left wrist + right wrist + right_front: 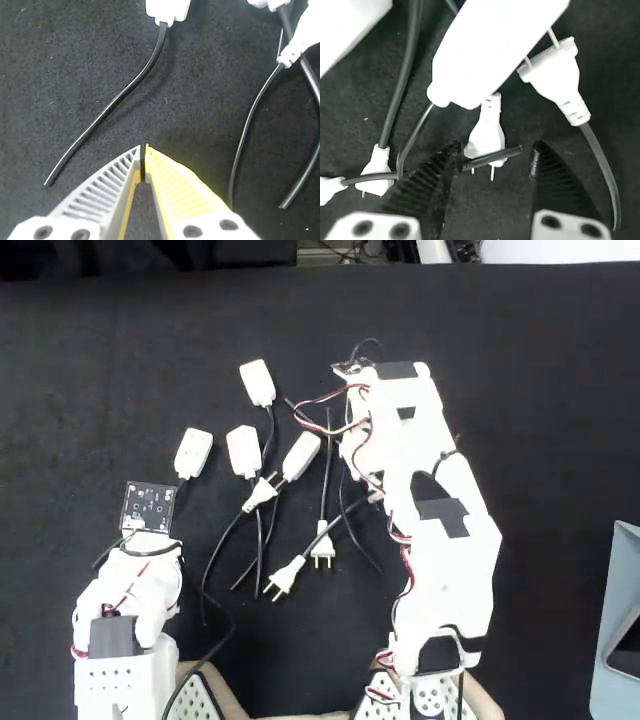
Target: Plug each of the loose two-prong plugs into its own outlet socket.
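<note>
Four sockets (243,450) and three plugs (322,548) are counted at the table's (520,360) middle. One plug (260,494) is set against a socket (301,456); a loose plug (487,136) is seen just beyond the wide-spread right pincer (495,146). The left pincer (144,149) is pressed together.

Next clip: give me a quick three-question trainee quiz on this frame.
1. True or false: the left gripper is shut.
2. In the high view, how many white outlet sockets lie on the table? A two, B four, C six.
3. Fill in: the right gripper, over a loose plug, is ____.
Key: 1 true; 2 B; 3 open.
</note>
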